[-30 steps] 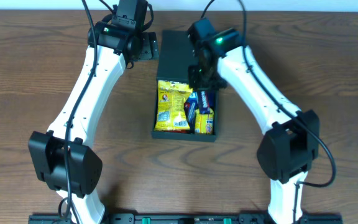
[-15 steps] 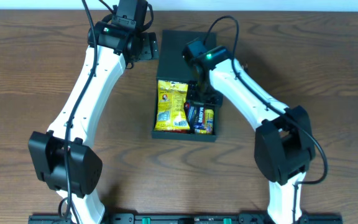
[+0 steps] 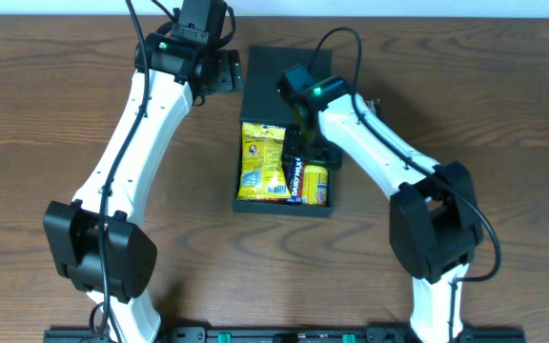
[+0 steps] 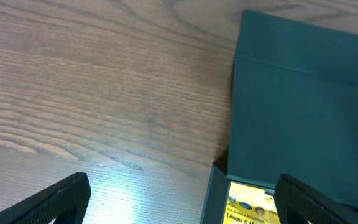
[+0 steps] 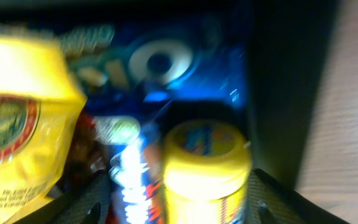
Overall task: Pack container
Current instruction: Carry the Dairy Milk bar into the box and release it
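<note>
Blue bar [image 3: 296, 181] reads "DAIRY MILK" inside the container [image 3: 267, 86].

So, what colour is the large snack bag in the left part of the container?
The snack bag is yellow, with small red and blue print. The overhead view shows it best.

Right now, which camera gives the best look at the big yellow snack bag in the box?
The overhead view: the yellow bag shows whole, lying along the left side of the open container. The left wrist view catches only its top edge at the frame's bottom. The right wrist view shows a blurred part at the left.
</note>
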Controlling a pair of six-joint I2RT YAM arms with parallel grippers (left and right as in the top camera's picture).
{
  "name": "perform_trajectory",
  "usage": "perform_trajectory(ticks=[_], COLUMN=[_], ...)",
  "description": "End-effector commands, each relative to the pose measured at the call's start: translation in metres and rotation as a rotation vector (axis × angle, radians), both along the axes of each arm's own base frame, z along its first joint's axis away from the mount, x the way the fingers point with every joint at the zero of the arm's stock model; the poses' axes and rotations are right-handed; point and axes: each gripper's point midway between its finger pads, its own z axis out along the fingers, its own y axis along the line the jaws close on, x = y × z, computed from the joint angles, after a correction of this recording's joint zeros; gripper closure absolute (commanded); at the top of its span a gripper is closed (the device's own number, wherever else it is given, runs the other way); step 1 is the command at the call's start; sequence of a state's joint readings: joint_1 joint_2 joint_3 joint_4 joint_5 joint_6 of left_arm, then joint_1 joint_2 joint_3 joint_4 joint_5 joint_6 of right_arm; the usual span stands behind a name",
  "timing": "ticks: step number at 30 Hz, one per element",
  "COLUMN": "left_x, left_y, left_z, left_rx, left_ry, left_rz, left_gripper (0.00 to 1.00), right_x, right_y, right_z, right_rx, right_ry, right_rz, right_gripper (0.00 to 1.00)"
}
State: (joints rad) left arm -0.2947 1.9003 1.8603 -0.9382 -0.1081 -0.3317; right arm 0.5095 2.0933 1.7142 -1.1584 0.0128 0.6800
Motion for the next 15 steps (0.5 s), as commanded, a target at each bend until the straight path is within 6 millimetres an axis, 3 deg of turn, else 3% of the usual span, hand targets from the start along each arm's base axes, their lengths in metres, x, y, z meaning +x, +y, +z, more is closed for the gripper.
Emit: perform_trajectory(ticks=[1,9,15], left_x=[0.001,0.001,0.001], left_y=[0.001,0.001,0.001], left_z=[0.004,0.004,0.004], left_rx=[0.007,0.007,0.006], left_ry=[-0.006,-0.006,-0.006], left_rz=[-0.013,-0.013,-0.013], left_gripper=[0.05,0.05,0.05], right_x=[0.032,0.081,0.101], right_y=[-0.030,-0.087,-0.108], right_z=[0.038,0.051,0.050], right_rx=[-0.074,-0.098,-0.102], right_ry=[-0.163,-0.289,-0.327], right_rz=[-0.004,-0.016,0.025], right_gripper=[0.27,0.24,0.25])
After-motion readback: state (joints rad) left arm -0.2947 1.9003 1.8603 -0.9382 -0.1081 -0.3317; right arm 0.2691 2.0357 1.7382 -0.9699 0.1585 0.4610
